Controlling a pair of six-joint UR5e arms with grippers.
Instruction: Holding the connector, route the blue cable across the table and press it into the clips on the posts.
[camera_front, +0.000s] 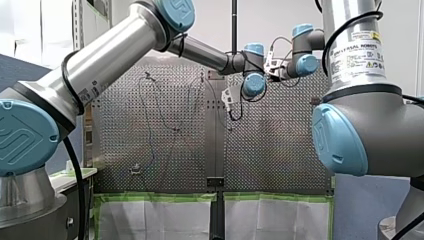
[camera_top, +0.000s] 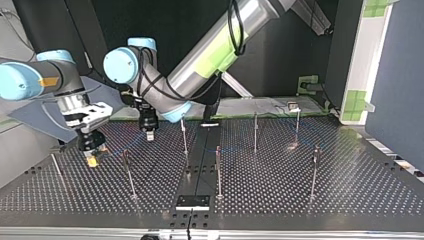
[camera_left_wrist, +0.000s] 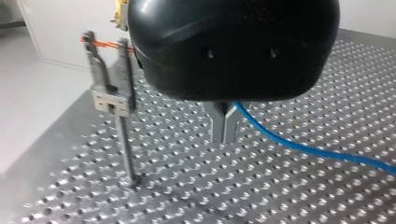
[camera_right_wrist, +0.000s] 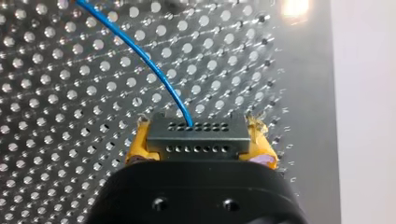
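Posts (camera_top: 218, 172) nearby, right claw (camera_right_wrist: 199, 148) tight around connector (camera_right_wrist: 198, 133), left claw (camera_left_wrist: 224, 133) tight around blue cable (camera_left_wrist: 299, 147), clip post (camera_left_wrist: 122, 121) just beside

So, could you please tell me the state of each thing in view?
right gripper: shut on the connector.
left gripper: shut on the blue cable.
blue cable: loose, curving from the connector.
clip: holds no blue cable.
posts: upright.
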